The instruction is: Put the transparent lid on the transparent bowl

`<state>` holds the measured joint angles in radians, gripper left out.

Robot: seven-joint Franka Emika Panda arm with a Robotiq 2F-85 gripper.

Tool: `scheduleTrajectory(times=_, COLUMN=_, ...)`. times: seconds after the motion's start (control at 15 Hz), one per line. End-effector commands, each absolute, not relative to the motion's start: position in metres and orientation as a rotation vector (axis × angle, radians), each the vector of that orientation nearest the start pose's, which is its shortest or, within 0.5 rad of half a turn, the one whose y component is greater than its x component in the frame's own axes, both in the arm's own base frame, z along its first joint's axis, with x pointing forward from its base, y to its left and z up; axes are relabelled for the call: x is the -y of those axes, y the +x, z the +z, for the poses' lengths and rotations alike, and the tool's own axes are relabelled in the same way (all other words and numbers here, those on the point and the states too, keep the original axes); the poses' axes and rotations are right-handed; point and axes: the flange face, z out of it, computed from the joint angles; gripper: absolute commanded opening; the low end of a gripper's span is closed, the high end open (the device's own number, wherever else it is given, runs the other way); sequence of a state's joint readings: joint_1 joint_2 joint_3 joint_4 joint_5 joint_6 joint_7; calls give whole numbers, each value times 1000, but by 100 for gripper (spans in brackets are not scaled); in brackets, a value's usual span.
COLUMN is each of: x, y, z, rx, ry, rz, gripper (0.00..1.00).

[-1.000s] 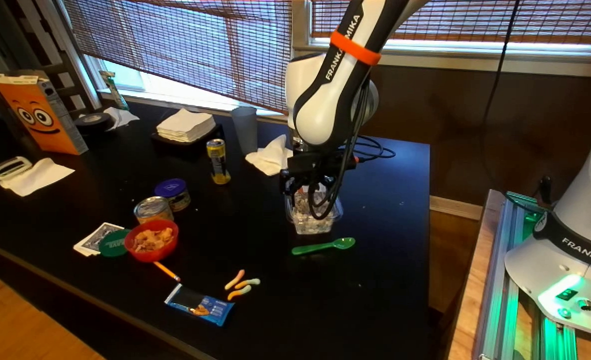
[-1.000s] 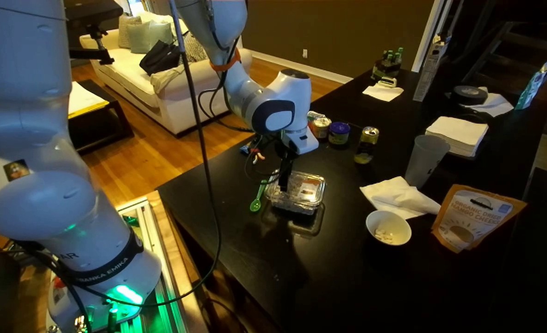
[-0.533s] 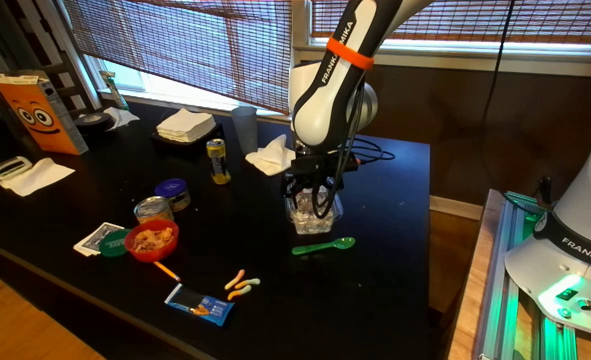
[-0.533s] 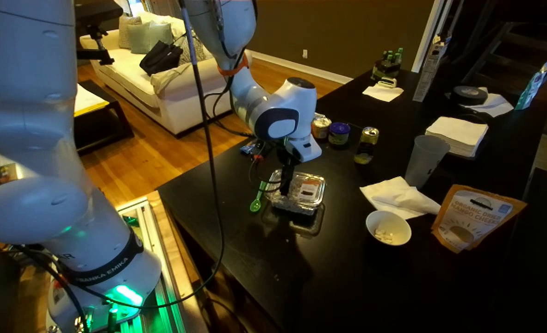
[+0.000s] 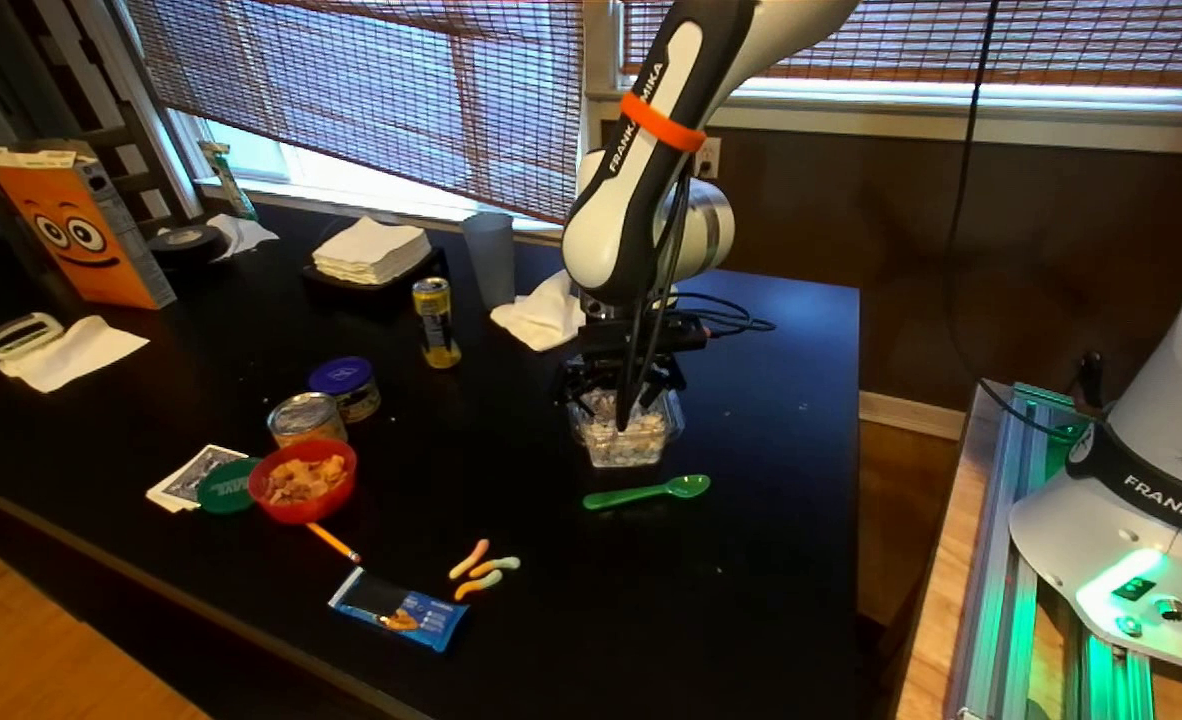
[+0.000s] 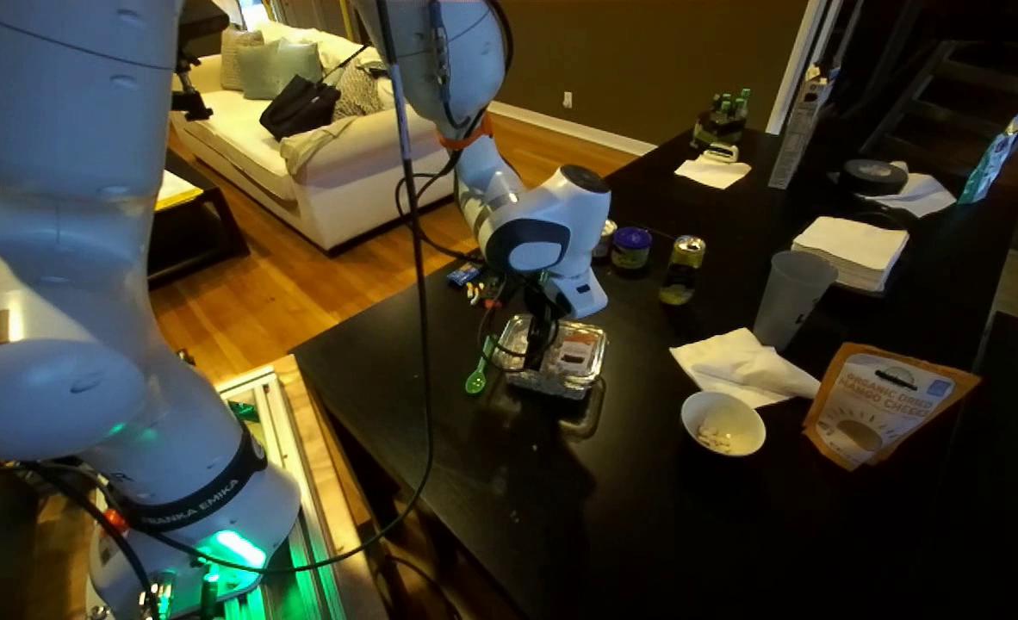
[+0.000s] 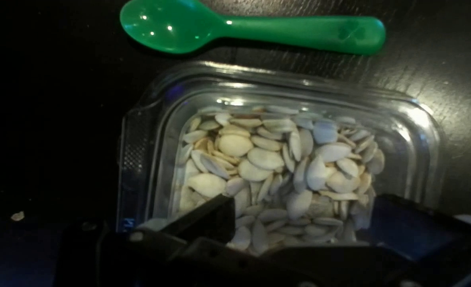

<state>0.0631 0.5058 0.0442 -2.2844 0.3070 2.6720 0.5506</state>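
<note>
Basically, the black two-fingered gripper (image 7: 304, 211) was positioned low over the clear plastic rounded-square bowl (image 7: 259, 93) of pale seeds (image 7: 265, 159), its fingers (image 7: 213, 218) spread; contact could not be judged. The bowl was seen on the black counter (image 5: 751, 600), toward the edge by the white robot base (image 5: 1121, 540). Whether the transparent lid was seated on the bowl could not be told. A green plastic spoon (image 7: 255, 28) was noted just beside it. In an exterior view, a round red bowl (image 5: 303, 512) of orange-brown food (image 5: 303, 480) was noted toward the near long edge.
</note>
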Motion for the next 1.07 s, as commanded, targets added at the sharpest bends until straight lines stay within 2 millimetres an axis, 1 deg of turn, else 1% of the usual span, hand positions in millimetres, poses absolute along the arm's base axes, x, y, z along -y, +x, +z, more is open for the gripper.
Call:
scheduleTrajectory(times=0.0, x=-41, y=512, z=94, rx=-1090, ry=-2806, rz=319, gripper=100)
scheduleTrajectory(times=0.13, x=-40, y=513, z=97, rx=-1096, ry=-2799, rz=325, gripper=100)
scheduleTrajectory(times=0.33, x=-42, y=510, z=113, rx=-1100, ry=-2809, rz=278, gripper=100)
scheduleTrajectory(times=0.6, x=-49, y=498, z=140, rx=-1087, ry=-2833, rz=180, gripper=100)
scheduleTrajectory(times=1.0, x=-51, y=480, z=166, rx=-1091, ry=-2849, rz=26, gripper=100)
